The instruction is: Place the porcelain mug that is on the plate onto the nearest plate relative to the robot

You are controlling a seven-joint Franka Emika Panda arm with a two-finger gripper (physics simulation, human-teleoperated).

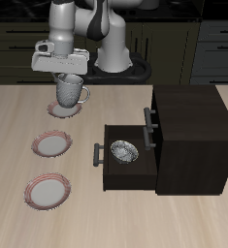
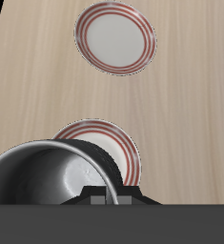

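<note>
The greyish-white porcelain mug (image 1: pixel 70 93) hangs upright from my gripper (image 1: pixel 67 79), which is shut on its rim. It is over the farthest-back plate (image 1: pixel 57 112), the one closest to the robot's base. I cannot tell whether its base touches that plate. In the wrist view the mug (image 2: pixel 51 181) fills the near field by the gripper (image 2: pixel 109 198), and the plate (image 2: pixel 118 143) shows partly from under it. A second identical plate (image 1: pixel 51 144) lies mid-table and also shows in the wrist view (image 2: pixel 115 36). A third plate (image 1: pixel 48 190) lies near the front edge.
A dark cabinet (image 1: pixel 193 126) stands beside the plates with its drawer (image 1: pixel 125 170) pulled open. A small patterned grey bowl (image 1: pixel 123 150) lies in the drawer. The robot's base (image 1: pixel 111 53) is at the back.
</note>
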